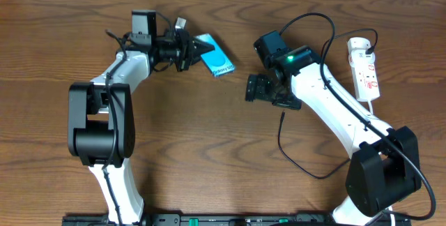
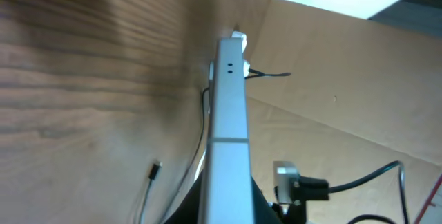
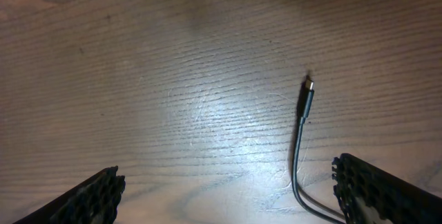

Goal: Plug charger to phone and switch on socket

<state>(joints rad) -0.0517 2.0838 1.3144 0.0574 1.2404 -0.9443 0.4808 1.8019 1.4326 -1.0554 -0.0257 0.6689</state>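
We start with the wooden table (image 1: 209, 149), where 2 arms face each other across the middle. Far on the right side lies the socket (image 1: 365, 71), flat and well apart from both grippers; we judge its switch is for later, since nothing is plugged into the phone yet. The left gripper (image 1: 194, 49) is clenched on the phone (image 1: 218, 59), holding it broad side up off the wood. In the left wrist view we see only its slim metal side (image 2: 229, 127), probably so the port end is free to take a plug. The right gripper (image 1: 259, 89) hangs just above the table with its jaws spread wide and nothing between them. The charger (image 1: 293, 162) loops loosely over the wood beside that arm. Its plug tip (image 3: 306, 94) lies flat just ahead of the open fingers (image 3: 93, 195), so we judge picking it up is the step in hand.
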